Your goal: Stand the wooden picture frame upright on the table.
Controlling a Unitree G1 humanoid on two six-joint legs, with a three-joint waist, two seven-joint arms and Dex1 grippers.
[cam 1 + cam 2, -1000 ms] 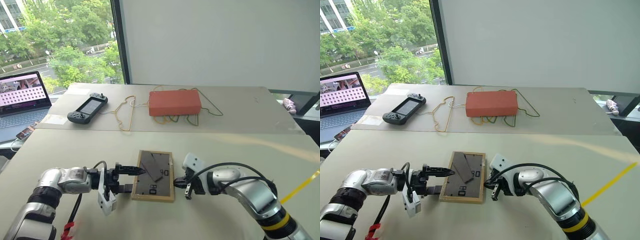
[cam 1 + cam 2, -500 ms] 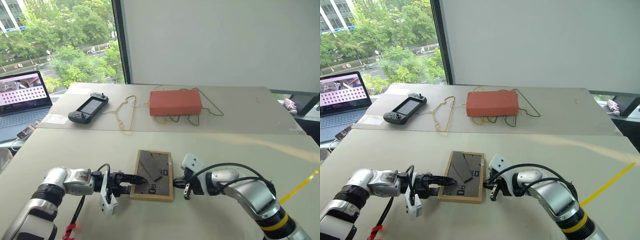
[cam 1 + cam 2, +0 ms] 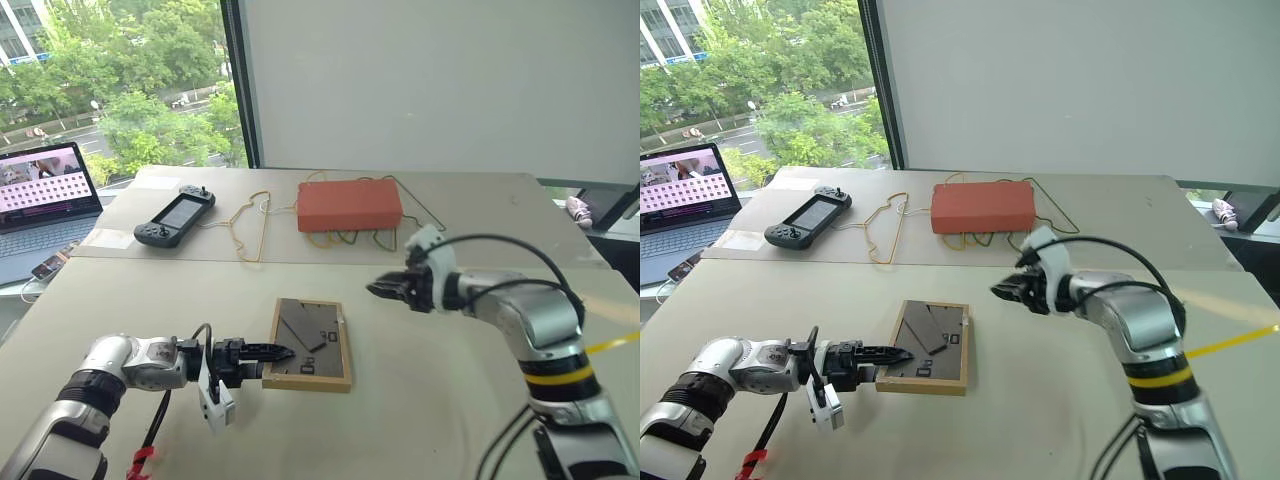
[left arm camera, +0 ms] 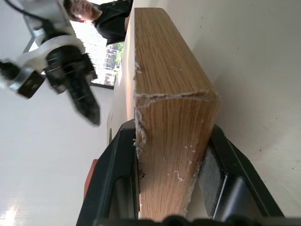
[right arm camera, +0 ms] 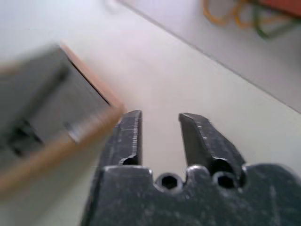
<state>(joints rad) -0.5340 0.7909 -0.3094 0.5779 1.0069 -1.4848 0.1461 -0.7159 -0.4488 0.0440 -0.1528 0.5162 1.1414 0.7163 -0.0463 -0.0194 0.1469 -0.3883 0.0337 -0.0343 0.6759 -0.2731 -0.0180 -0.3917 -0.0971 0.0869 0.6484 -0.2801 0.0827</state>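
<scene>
Left gripper (image 3: pixel 268 362): low over the near part of the table (image 3: pixel 420 420), forearm reaching in from the left, fingers pointing right and roughly level. Jaws closed on the near-left corner of the wooden picture frame (image 3: pixel 309 344); in the left wrist view one black finger (image 4: pixel 115 179) presses each face of the light-wood edge (image 4: pixel 171 141).

Wooden picture frame: held tilted by the left gripper, near edge raised off the table, dark grey back up, black fold-out stand (image 3: pixel 300 335) flat against the back. It sits near the front edge, slightly left of centre.

Right gripper (image 3: pixel 383 290): raised above the table, beyond and to the right of the frame, apart from it. Arm bent at the elbow, forearm coming in from the right, fingers pointing left and slightly down. Jaws partly open, a clear gap between the two fingers (image 5: pixel 129 136), nothing between them. The right wrist view looks past them to the frame's right edge (image 5: pixel 66 141) and bare tabletop.

Table: pale beige top, bare around the frame. A yellow strip (image 3: pixel 612 343) at its right edge.

Second table (image 3: pixel 480 225): butted against the far side. On it, left to right: a black handheld game console (image 3: pixel 176 216), a yellow wire hanger (image 3: pixel 250 225), an orange-red box (image 3: pixel 350 205) lying on more looped wire hangers (image 3: pixel 360 238).

Far left: an open laptop (image 3: pixel 45 190), screen lit.

Room: plain pale wall behind; to the left of it, a window (image 3: pixel 120 80) showing green trees and a road.
</scene>
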